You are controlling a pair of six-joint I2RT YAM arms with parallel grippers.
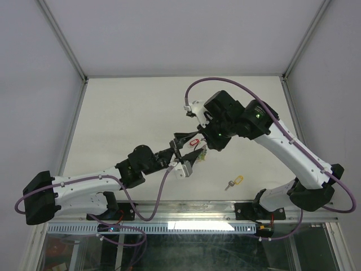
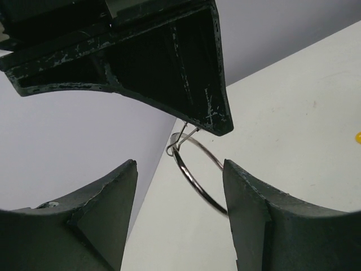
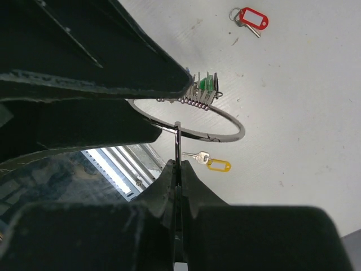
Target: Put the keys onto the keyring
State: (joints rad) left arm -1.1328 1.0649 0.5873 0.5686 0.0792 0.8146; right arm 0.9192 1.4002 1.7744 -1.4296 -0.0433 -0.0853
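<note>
Right gripper close before left gripper

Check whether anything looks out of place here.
Nothing damaged or spilled. Two keys lie loose on the table, off the keyring held in the right tool: a yellow-tagged key near the front edge and a red-tagged key mid-table.

Keyring framed between the parted fingers of the left gripper

The thin silver keyring hangs tilted from the tip of the right gripper, which reaches in from above it. A small wire loop sits at the keyring's upper left. One dark finger meets the keyring's lower right edge, while the other stands apart to its left. The white desk lies behind the keyring
</note>
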